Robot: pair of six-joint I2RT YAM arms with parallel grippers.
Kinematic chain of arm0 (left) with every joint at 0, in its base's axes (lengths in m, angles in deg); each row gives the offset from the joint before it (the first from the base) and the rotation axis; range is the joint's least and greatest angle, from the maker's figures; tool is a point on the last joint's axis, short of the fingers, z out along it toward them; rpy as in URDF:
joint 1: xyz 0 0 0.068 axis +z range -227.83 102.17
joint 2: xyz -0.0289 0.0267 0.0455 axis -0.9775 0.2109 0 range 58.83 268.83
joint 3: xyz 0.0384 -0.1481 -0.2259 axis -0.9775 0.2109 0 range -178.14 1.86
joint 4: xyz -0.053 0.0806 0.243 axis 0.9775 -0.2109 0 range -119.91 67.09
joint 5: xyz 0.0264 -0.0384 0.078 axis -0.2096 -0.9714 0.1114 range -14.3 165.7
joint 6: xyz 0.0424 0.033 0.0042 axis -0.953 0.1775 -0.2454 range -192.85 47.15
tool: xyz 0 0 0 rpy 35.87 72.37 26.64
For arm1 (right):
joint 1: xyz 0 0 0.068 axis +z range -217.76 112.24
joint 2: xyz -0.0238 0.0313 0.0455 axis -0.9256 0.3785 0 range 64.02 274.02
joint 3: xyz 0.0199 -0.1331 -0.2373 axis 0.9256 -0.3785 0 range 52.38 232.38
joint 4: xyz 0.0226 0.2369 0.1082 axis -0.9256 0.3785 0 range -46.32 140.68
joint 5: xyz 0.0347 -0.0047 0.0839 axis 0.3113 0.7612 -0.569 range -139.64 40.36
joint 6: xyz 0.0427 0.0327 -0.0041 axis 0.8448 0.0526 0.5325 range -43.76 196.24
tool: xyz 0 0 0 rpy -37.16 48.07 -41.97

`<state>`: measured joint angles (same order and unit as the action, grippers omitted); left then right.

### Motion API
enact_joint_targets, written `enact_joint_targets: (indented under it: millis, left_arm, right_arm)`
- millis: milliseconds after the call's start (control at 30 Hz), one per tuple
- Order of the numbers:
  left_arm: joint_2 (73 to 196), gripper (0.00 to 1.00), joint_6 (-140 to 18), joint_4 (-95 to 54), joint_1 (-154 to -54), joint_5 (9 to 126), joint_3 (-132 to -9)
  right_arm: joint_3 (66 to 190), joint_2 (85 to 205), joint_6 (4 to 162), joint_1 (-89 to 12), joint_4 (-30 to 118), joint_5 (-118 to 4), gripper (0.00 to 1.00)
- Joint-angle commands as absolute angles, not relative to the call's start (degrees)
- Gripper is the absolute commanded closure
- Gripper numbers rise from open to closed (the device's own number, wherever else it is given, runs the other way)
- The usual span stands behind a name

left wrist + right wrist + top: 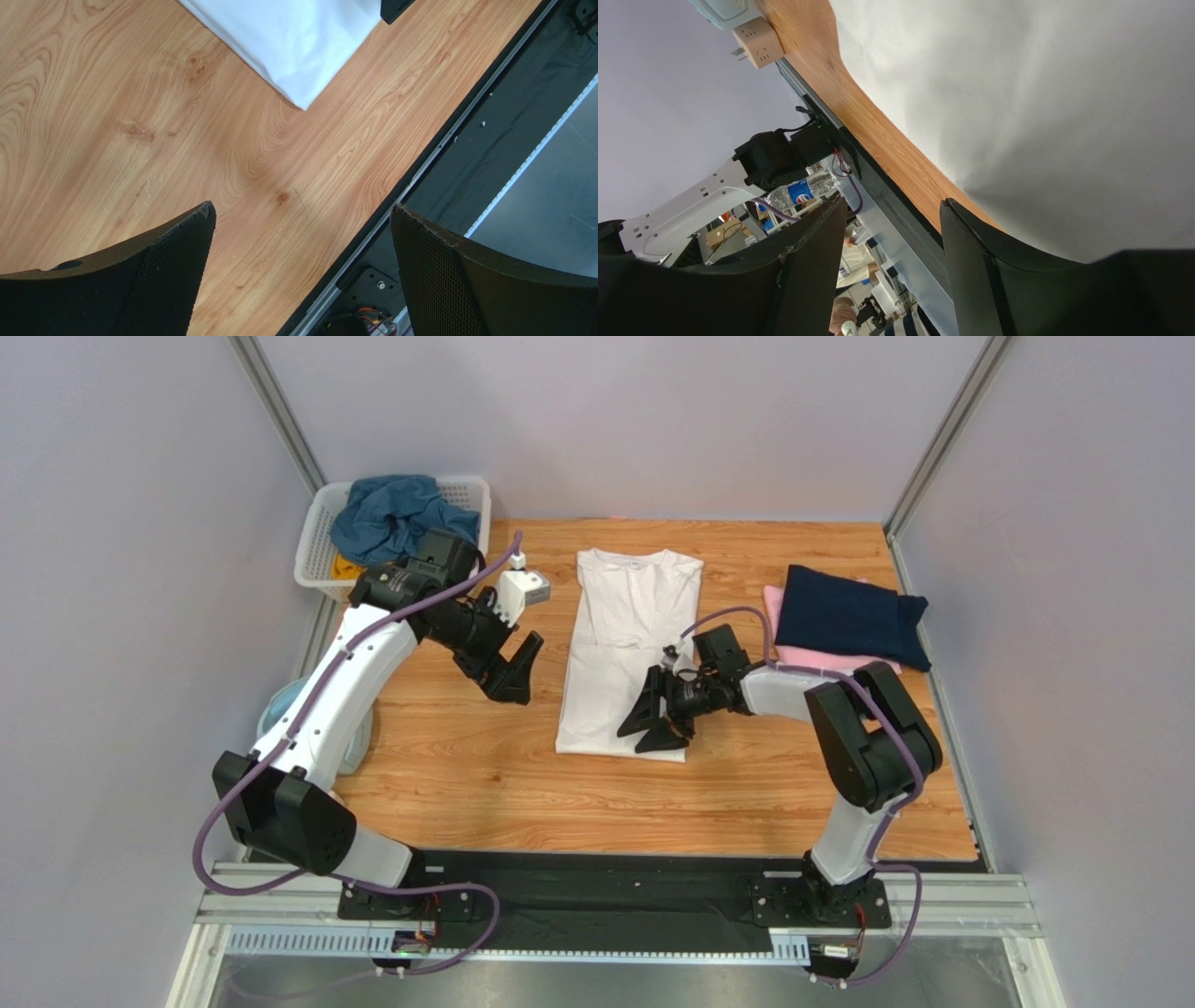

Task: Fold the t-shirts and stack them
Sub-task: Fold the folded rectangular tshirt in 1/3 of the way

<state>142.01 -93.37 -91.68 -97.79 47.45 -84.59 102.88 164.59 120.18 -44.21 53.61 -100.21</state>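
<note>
While poised at the near right corner of the white t-shirt [627, 623] lying mid-table, grasps nothing with the right gripper [651, 724], jaws parted; spreads the left gripper [509, 676] wide, empty, over the table [463, 777] left of it.

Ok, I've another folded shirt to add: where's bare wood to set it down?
Bare table runs along the near edge, in front of the white t-shirt, and left of that shirt, though the left arm hangs there. Crowded far right: navy t-shirt on a pink t-shirt.
</note>
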Motion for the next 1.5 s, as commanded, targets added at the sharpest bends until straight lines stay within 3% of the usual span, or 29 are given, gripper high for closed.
enact_joint_targets:
  millis: [0,133,367,567,800,1200,1467]
  left_arm:
    - [140.92,0.00,-95.09,-91.38,-97.86,48.98,-84.18]
    - [140.57,0.00,-95.44,-91.38,-97.86,49.34,-83.83]
    - [140.66,0.00,-95.62,-91.29,-97.86,50.04,-84.71]
    - [140.66,0.00,-95.62,-91.20,-97.86,49.95,-84.71]
    - [140.57,0.00,-95.44,-91.38,-97.86,50.13,-84.97]
    - [140.22,0.00,-95.88,-91.55,-97.86,51.71,-85.50]
    - [140.22,0.00,-95.88,-91.64,-97.86,51.80,-85.24]
  right_arm:
    - [100.90,169.21,120.28,-43.94,48.60,-99.39,0.43]
    - [97.91,171.59,119.48,-44.03,47.64,-99.47,0.44]
    - [96.76,165.54,119.65,-43.77,51.14,-100.88,0.44]
    - [107.91,157.18,120.36,-41.92,58.70,-100.79,0.43]
    - [117.68,167.10,122.64,-36.13,57.92,-100.53,0.43]
    - [111.26,183.18,128.18,-33.57,42.55,-102.99,0.45]
    - [111.52,178.20,128.27,-33.57,43.41,-103.69,0.45]
